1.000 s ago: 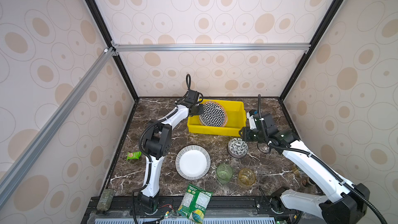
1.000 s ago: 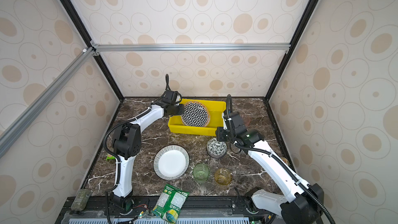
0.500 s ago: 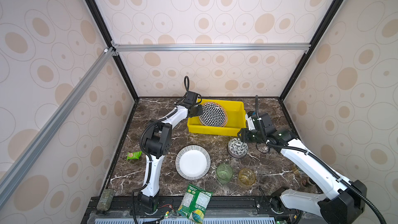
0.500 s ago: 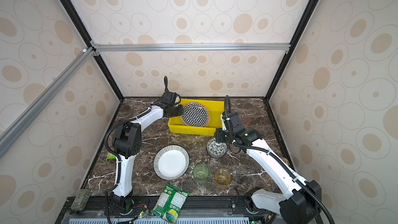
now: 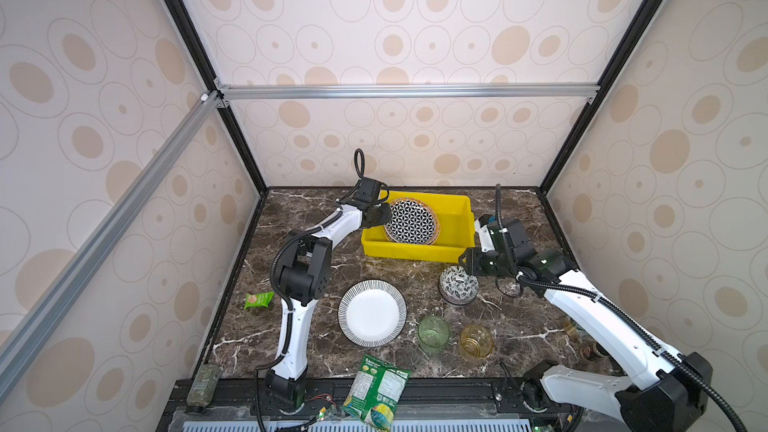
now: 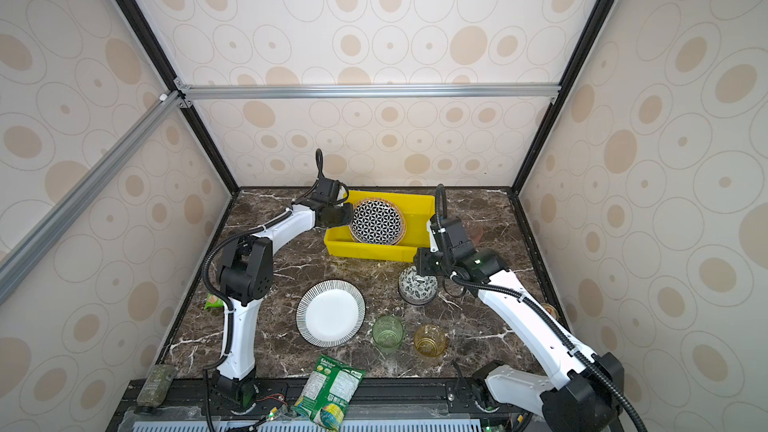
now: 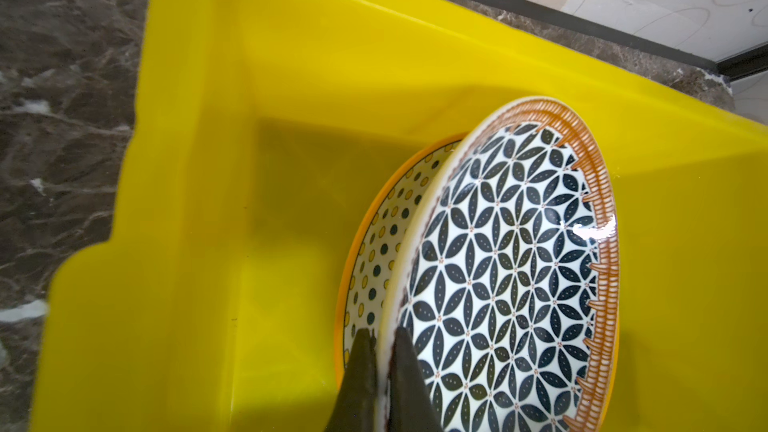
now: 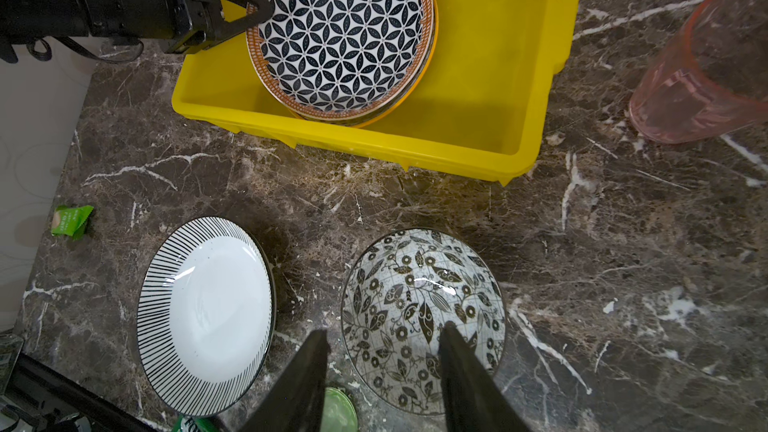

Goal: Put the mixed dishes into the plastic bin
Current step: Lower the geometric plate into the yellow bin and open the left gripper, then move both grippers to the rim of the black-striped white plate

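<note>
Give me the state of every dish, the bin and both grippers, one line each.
yellow bin, on table, holding two plates
left gripper, shut on geometric plate rim
geometric plate, tilted inside bin
dotted plate, in bin beneath it
striped plate, flat on table
floral bowl, upright on table
right gripper, open above floral bowl
green tumbler, upright on table
amber tumbler, upright on table
pink tumbler, on table beside bin

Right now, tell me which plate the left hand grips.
The petal-patterned plate with the orange rim, pinched by the left hand in the yellow bin. The dotted plate lies beneath it; the striped plate sits untouched outside.
</note>
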You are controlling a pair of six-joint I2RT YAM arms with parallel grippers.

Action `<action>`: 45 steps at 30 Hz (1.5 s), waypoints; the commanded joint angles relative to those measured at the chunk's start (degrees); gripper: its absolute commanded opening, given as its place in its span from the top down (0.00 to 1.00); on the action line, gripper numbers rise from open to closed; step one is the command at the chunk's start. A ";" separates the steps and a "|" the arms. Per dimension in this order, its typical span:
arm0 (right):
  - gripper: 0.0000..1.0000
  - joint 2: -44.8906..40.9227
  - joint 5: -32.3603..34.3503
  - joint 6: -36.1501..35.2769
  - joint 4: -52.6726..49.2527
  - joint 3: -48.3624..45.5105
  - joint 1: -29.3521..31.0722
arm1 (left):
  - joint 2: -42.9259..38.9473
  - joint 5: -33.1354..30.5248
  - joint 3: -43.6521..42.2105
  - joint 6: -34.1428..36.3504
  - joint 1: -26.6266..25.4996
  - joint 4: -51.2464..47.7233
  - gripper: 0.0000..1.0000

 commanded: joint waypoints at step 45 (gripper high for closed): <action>0.52 -0.09 -6.00 0.90 -0.44 -2.59 -0.17 | -6.40 -3.74 -1.72 -0.83 -0.43 -3.57 0.86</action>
